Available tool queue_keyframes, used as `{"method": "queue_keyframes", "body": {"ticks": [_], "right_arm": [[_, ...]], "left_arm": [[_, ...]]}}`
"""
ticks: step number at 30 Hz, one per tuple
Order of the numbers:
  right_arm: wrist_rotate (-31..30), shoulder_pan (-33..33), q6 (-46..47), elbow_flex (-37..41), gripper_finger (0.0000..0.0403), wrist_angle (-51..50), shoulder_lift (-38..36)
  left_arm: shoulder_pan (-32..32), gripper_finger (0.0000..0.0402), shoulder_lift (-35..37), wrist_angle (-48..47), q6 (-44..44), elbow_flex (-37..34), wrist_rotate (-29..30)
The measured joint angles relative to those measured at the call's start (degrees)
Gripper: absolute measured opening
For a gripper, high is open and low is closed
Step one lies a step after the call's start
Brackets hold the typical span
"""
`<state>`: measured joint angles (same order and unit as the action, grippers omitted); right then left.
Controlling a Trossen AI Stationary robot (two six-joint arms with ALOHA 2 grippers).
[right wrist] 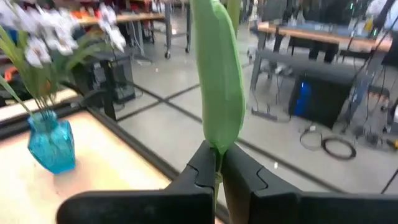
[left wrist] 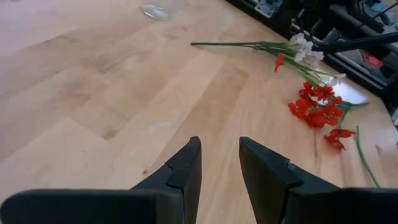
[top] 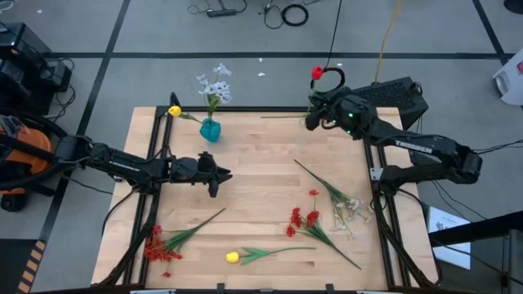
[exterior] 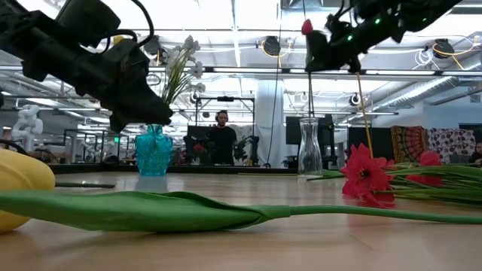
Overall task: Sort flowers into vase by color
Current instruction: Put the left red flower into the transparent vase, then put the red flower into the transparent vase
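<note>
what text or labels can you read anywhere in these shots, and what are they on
No text can be read for certain.
Right arm: pale lettering along its link in the high view, too small to read.
Paper sheet on the floor right of the table: faint print, too blurred to read.
Blue vase, flowers and left tool: no markings show.

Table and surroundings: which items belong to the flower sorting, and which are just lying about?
Job:
right gripper shut on red tulip
left gripper, empty
blue vase with white flowers
clear vase
red sprays
yellow tulip

Lying about:
floor cables
orange vacuum
</note>
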<state>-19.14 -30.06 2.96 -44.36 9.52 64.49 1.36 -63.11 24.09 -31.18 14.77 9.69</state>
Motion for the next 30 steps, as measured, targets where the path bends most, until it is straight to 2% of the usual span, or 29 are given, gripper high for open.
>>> {"method": "queue_keyframes", "body": {"ticks": [6,13,21,25,30], "right_arm": [[1.4,0.0,3.0,2.4,0.0007,3.5,6.4],[1.5,-0.1,5.4,2.7,0.0052,2.2,10.8],[1.5,-0.1,6.7,2.8,0.0132,-0.3,7.9],[1.5,-0.1,4.3,2.8,0.017,-3.1,5.3],[1.1,-0.1,0.6,2.8,0.0194,-6.7,0.3]], "left_arm": [[0.6,0.0114,0.0,0.0,0.0,0.0,0.2],[0.6,0.0114,0.0,-0.1,0.0,0.0,0.2],[0.7,0.0114,0.0,-0.1,0.0,0.0,0.2],[0.7,0.0114,0.0,-0.1,0.0,0.0,0.2],[0.7,0.0114,0.0,-0.1,0.0,0.0,0.2]]}}
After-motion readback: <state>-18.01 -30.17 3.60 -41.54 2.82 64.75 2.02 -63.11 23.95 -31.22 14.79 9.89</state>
